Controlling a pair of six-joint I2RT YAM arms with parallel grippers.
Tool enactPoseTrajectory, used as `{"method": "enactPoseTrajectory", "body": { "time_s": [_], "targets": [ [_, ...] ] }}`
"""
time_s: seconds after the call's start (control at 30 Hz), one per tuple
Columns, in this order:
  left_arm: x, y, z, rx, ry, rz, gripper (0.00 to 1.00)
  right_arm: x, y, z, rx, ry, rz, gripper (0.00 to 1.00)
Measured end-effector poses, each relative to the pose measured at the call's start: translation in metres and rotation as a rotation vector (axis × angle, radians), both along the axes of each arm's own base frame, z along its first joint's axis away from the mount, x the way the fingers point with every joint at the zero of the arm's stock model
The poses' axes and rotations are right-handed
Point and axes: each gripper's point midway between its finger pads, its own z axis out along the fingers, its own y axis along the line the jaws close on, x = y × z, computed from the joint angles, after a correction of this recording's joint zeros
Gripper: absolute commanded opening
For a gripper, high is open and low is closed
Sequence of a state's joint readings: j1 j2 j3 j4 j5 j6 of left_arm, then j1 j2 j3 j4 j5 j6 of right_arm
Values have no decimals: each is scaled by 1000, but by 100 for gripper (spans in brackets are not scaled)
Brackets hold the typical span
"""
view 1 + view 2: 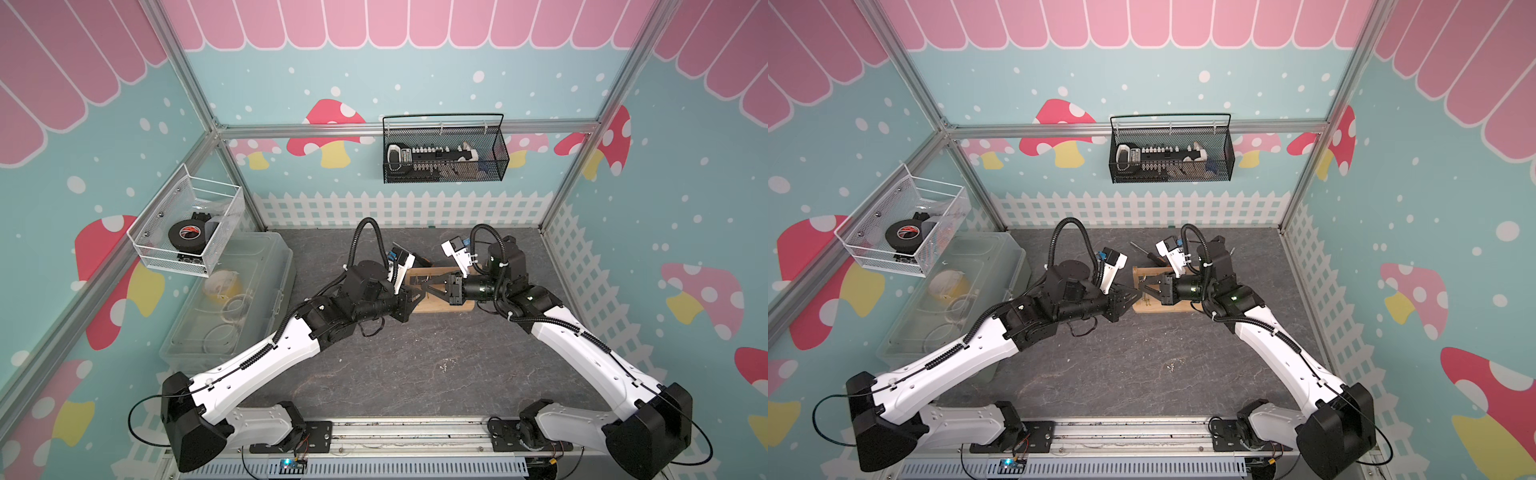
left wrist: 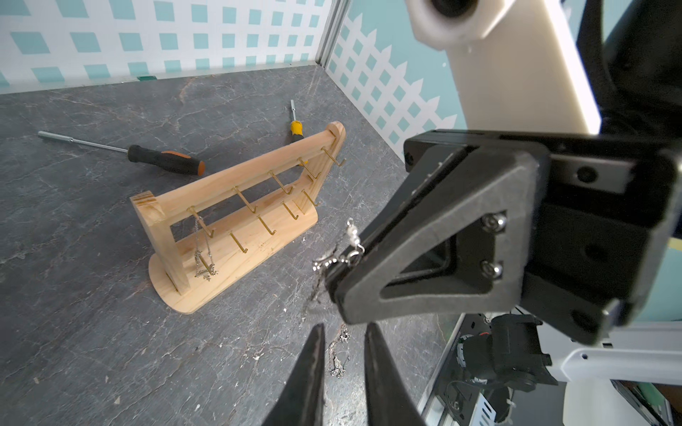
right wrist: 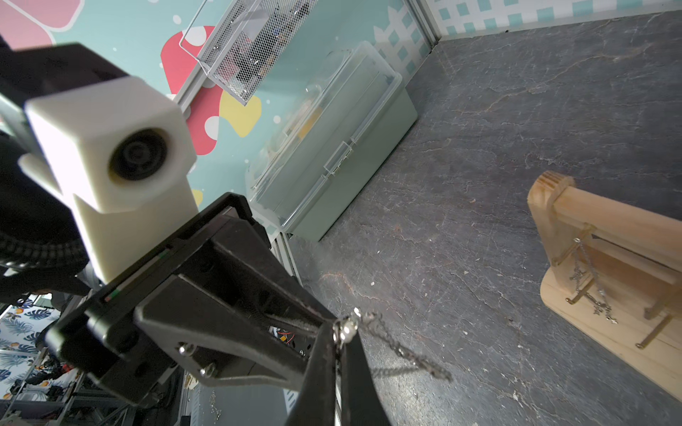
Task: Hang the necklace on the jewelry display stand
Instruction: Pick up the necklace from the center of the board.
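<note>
At left gripper: fingers apart, narrow gap; bit of chain shows in that gap, can't tell if it's the hanging tail or sth lying on the table below. Risk: jaws shut on air, or nip one strand only.
Necklace: beaded clasp end pinched by the right gripper at its tips, just beyond the left gripper's fingertips; rest of chain drops away blurred. Risk: thin, limp, slick; a sideways tug prob. pulls it out of the pinch & it drops.
Right gripper: pressed together on that clasp end, close by the left gripper. Risk: one misjudged move & the two knock, grip jolts loose.
Stand: upright on the table, ahead of & below both grippers, apart from them; in both top views their tips sit over its end nearer the left gripper. Risk: looks light, a low pass cd clip the top bar & shove or tip it.
Pegs: thin gold hooks, close-set, two rows. Risk: chain not spread into a loop first = won't seat; may catch a neighbour peg or slide off.
Other chain: hangs from the upper end peg nearest the left gripper. Risk: same peg or the next = tangle.
</note>
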State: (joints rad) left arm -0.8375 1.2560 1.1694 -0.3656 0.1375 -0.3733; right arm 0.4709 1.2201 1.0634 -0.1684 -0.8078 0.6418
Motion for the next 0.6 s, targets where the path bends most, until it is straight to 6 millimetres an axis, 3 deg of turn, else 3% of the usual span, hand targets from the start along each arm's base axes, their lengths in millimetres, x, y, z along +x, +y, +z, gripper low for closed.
{"method": "enactPoseTrajectory", "body": {
  "time_s": [0.6],
  "targets": [
    [12,-1,-3,23,-38,58,14,3,1,6,36,48,-29,0]
  ]
}}
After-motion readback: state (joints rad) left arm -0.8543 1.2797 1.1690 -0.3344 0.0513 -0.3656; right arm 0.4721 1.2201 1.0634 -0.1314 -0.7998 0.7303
